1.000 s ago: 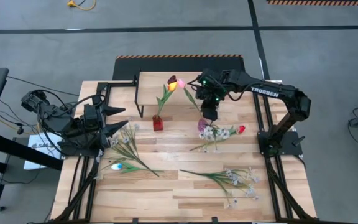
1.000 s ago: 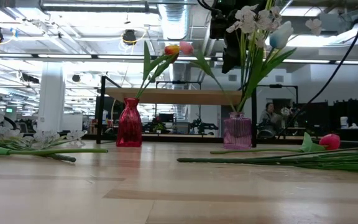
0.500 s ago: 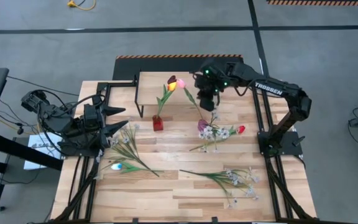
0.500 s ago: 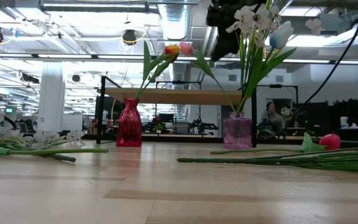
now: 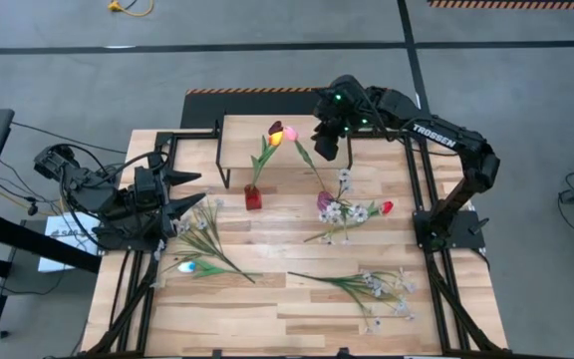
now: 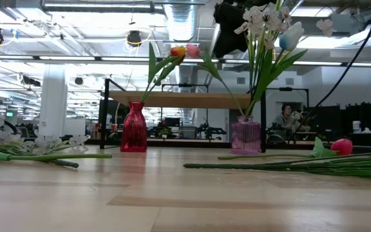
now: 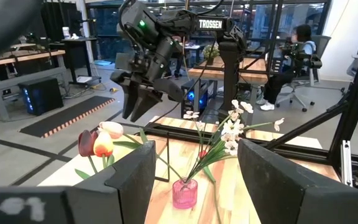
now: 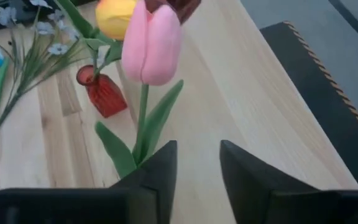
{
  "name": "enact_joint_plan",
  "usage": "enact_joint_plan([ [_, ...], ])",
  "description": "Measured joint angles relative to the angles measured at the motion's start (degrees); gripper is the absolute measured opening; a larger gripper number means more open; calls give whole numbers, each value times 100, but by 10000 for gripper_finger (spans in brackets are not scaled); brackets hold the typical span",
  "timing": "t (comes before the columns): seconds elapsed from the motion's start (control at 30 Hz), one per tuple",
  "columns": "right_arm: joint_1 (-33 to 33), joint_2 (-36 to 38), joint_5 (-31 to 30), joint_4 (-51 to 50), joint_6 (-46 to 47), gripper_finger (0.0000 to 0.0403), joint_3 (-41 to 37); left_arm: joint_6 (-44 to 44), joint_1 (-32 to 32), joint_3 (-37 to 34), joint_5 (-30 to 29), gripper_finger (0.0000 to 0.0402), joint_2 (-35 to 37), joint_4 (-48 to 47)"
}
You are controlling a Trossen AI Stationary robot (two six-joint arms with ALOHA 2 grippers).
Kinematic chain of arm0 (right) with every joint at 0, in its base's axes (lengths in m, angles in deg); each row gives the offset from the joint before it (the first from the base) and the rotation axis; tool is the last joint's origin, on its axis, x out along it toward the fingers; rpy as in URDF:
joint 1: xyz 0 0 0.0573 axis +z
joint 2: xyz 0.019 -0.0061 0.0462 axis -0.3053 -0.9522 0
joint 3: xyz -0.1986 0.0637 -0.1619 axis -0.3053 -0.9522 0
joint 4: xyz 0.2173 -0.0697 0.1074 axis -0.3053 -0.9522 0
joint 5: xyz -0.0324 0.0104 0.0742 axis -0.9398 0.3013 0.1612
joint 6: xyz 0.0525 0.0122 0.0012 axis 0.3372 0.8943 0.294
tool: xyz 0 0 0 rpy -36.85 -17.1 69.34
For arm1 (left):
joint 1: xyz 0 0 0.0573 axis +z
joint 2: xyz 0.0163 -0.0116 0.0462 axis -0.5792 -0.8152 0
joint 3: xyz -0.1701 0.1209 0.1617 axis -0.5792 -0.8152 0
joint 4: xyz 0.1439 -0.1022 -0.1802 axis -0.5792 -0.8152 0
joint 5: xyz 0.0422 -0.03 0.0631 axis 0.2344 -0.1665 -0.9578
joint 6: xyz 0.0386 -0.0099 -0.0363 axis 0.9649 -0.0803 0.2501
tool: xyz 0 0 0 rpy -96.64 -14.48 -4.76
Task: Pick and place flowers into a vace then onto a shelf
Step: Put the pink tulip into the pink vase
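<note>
The right tool (image 5: 327, 147), fingers spread and holding nothing, hangs above the shelf (image 5: 367, 150) at the worktop's far side, just beside the pink tulip (image 8: 151, 43). That tulip stands in the pink vase (image 5: 324, 202) with sprays of white blossoms (image 6: 257, 19); the red vase (image 5: 253, 197) nearby holds more tulips. Loose flowers (image 5: 362, 287) lie across the worktop (image 5: 287, 309). The left tool (image 5: 182, 199), also spread, waits at the left edge.
</note>
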Motion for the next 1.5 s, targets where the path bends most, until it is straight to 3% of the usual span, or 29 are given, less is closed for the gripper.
enact_joint_plan([
  [0.2,127,-1,371,164,-150,215,0,-2,0,0,2,218,1,0],
  [0.33,299,-4,438,283,-406,247,0,-2,0,0,107,218,1,0],
  [1.13,395,-14,284,766,-107,233,-249,-122,0,0,138,218,-1,0],
  [1.5,537,-671,255,765,-428,232,-251,-149,0,0,136,218,-1,-2],
])
